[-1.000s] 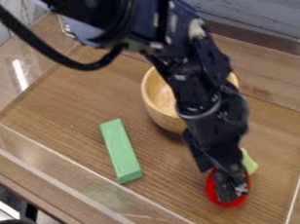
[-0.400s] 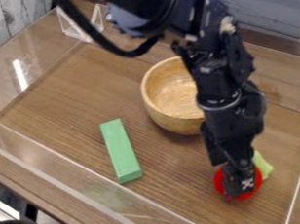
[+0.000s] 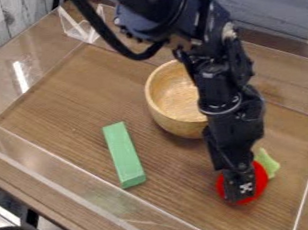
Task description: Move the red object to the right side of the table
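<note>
The red object [image 3: 251, 189], a small bright-red ball with a pale green leaf tab [image 3: 269, 164], lies near the table's front right corner. My gripper [image 3: 239, 184] points steeply down right over it, its dark fingertips at the ball's top and left side. The jaws are closed on the ball and it moves along with the gripper over the dark wood-grain table [image 3: 76, 103]. Part of the ball is hidden behind the fingers. The black arm reaches in from the upper left, crossing over the bowl.
A wooden bowl [image 3: 183, 97] stands mid-table, just behind the gripper. A flat green rectangular block [image 3: 122, 155] lies to the front left. Low clear acrylic walls [image 3: 39, 146] edge the table, with the right wall close to the ball.
The arm swung so the bowl shows more fully, and the gripper shifted right and slightly back with the red ball. The ball and its leaf tab moved along with the gripper.
</note>
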You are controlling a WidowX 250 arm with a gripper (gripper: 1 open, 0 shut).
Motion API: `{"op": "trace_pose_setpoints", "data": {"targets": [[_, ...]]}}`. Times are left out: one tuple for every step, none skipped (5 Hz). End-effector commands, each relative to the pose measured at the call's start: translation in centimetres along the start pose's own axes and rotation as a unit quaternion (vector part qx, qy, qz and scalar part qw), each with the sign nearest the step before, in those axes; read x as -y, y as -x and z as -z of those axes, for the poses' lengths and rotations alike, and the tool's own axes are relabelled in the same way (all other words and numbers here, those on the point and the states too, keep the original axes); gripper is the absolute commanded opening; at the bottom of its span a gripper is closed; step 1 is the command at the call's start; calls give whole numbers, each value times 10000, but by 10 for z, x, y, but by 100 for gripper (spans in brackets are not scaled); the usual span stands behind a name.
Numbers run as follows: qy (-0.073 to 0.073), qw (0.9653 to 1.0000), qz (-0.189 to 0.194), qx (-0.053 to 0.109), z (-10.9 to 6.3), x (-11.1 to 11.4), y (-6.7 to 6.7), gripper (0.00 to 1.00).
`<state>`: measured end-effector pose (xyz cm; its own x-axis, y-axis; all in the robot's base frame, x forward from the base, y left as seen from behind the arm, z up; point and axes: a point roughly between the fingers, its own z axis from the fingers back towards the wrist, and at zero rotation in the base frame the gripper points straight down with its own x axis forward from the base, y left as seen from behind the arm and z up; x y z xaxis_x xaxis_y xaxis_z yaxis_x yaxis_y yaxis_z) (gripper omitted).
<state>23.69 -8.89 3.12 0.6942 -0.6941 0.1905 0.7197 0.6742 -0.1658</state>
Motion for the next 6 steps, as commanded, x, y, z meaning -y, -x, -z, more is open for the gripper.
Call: {"op": "trace_pose_setpoints", "data": {"targets": [[-235, 9990, -338, 166, -11, -4, -1, 100], [-400, 9969, -644, 219, -20, -3, 1, 100], [-451, 9973, -558, 187, -26, -3, 1, 100], [-447, 9979, -426, 185, -28, -2, 0, 100], [-529, 9980, -272, 222, -32, 4, 5, 100], [-636, 9975, -110, 272, -38, 10, 9, 100]]}}
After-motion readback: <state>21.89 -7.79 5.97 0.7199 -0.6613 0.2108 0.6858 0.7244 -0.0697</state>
